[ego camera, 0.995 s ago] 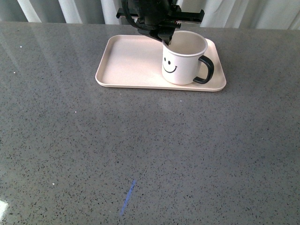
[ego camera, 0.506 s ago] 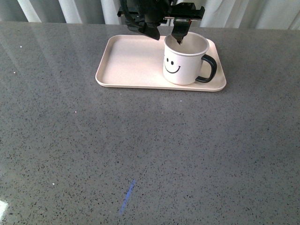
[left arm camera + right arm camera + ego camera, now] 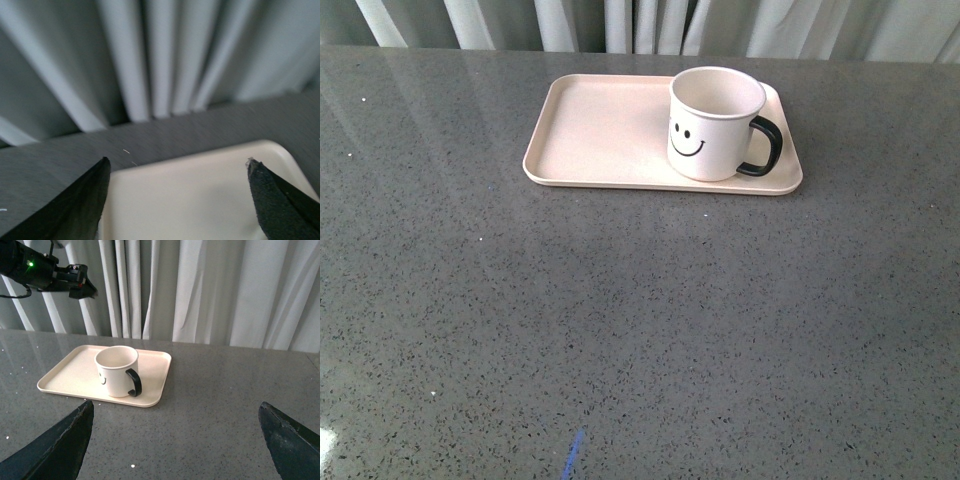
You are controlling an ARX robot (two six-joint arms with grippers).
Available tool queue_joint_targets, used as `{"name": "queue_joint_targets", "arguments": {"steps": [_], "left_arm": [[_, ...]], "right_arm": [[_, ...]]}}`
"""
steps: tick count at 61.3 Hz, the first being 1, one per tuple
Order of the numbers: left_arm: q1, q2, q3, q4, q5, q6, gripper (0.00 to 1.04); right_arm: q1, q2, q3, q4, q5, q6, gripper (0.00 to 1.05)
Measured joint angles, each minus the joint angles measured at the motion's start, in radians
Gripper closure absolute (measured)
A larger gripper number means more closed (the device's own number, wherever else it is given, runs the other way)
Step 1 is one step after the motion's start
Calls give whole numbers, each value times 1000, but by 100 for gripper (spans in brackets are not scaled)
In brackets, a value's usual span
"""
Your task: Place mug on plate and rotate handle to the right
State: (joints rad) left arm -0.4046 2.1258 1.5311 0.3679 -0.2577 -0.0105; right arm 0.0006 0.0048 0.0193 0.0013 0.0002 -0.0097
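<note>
Since the mug [image 3: 716, 123] stood upright at the plate's [image 3: 600, 130] three-o'clock end with its handle [image 3: 767, 147] pointing to three o'clock, I judged the task done, the left gripper [image 3: 176, 161] and right gripper [image 3: 175, 404] both spread wide, holding nothing.

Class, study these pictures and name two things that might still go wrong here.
1. The mug stands close to the tray's right front rim; a nudge might tip it off.
2. The open left gripper hangs over the tray's far edge; a careless swing might turn the handle.
</note>
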Motion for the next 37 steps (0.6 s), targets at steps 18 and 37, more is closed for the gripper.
{"name": "queue_joint_targets", "arguments": {"steps": [18,37], "left_arm": [[156,-418,-771,620,-4,1,87],[237,-660,-1126,688,101,2,103]], "right_arm": [[0,0,0,0,0,0,9],[0,0,0,0,0,0,9]]}}
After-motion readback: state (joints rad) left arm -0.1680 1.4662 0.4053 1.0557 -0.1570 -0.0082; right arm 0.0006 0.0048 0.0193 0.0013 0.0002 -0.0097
